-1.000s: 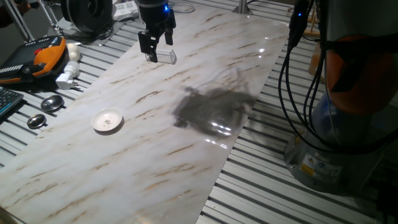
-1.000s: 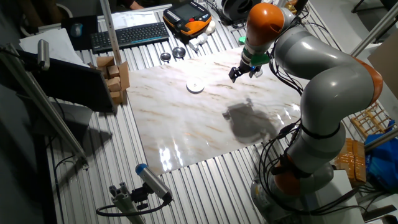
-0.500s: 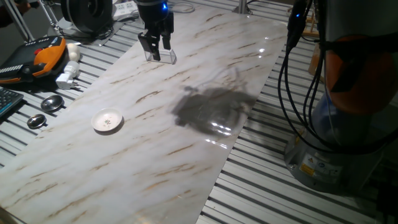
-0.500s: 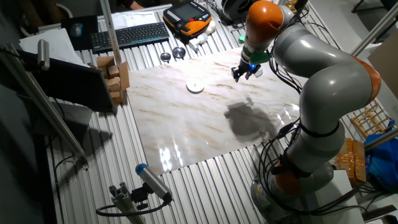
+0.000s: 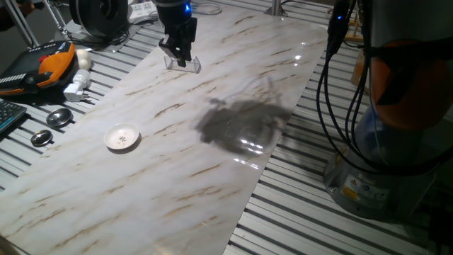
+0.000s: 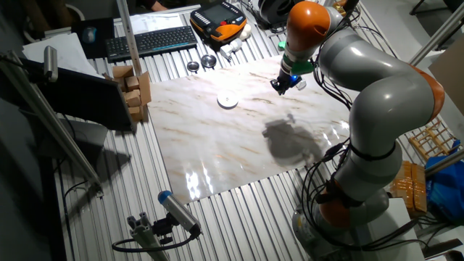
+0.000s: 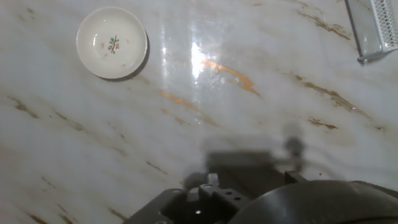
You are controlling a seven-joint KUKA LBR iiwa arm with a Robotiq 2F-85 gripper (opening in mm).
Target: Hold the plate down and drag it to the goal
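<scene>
Step in hand: close the claw. My claw [image 5: 178, 55] hangs above the counter; it is nearly closed. The plate [image 5: 122, 137] lies on the counter [image 5: 212, 149], well apart from the goal, untouched. Next: cross to the plate and press down.

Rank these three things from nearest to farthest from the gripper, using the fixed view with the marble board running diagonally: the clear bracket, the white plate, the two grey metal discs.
1. The clear bracket, behind the gripper at the board's far end.
2. The white plate, on the board's left edge, well nearer the camera.
3. The grey metal discs, off the board on the slatted table, left of the plate.
</scene>
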